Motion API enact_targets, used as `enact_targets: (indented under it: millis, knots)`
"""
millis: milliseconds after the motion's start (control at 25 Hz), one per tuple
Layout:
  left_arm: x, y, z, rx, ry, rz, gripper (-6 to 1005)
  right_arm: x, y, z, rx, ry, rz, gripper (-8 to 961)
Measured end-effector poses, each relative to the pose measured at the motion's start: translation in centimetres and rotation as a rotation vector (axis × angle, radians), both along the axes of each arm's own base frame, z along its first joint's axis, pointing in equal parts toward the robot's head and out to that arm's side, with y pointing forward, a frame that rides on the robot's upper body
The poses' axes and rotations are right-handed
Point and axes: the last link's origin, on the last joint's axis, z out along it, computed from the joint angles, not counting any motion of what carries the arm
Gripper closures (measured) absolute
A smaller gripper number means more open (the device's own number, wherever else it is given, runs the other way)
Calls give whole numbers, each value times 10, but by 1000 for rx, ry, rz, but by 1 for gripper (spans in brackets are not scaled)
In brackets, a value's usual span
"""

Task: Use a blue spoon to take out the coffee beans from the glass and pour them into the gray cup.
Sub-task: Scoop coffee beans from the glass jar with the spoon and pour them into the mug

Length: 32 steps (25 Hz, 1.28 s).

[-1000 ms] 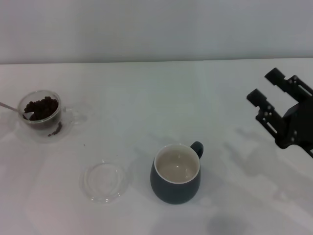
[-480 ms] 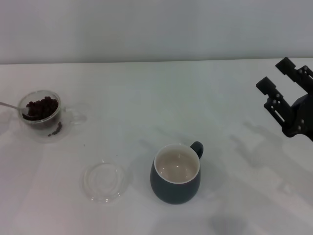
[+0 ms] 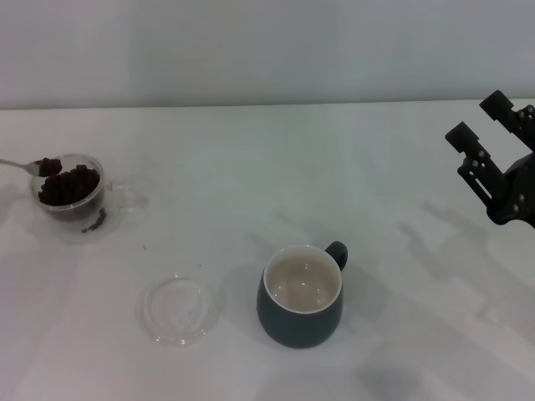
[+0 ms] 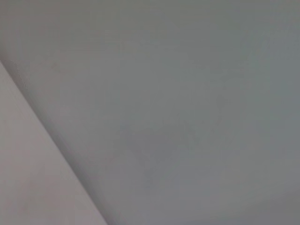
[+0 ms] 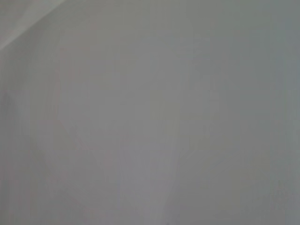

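Observation:
The glass (image 3: 73, 195) stands at the far left of the table, full of coffee beans (image 3: 71, 185). The blue spoon (image 3: 40, 165) shows only its metal bowl and neck. The bowl carries a few beans just over the glass's left rim, and the handle runs off the left edge. My left gripper is out of view. The gray cup (image 3: 301, 301) stands front and centre, its cream inside bare, its handle to the back right. My right gripper (image 3: 481, 122) is open and empty in the air at the far right, well away from the cup.
A flat round clear dish (image 3: 178, 310) lies left of the gray cup. A few loose beans (image 3: 94, 220) lie beside the glass's base. A grey wall runs behind the white table. Both wrist views show only blank grey surface.
The spoon's bowl has risen out of the beans to the glass's left rim with a few beans on it. My right gripper has drawn back to the right.

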Motion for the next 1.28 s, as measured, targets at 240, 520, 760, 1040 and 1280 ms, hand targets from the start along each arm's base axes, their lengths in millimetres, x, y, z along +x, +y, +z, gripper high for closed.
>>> enact_targets:
  millis: [240, 520, 760, 1040, 1280]
  knots:
    - [11, -3, -3, -11, -32, -67, 868, 1, 7, 1, 13, -5, -27, 404]
    - [26, -1, -17, -65, -42, -138, 867, 1, 13, 4, 33, 5, -42, 404]
    - [51, 8, -37, -153, -33, -231, 867, 4, 17, 10, 57, 29, -69, 404]
    - [89, 20, -61, -239, -40, -356, 868, 10, 23, 15, 67, 73, -133, 404]
    - [120, 28, -82, -324, -27, -456, 868, 13, 30, 19, 72, 103, -171, 405]
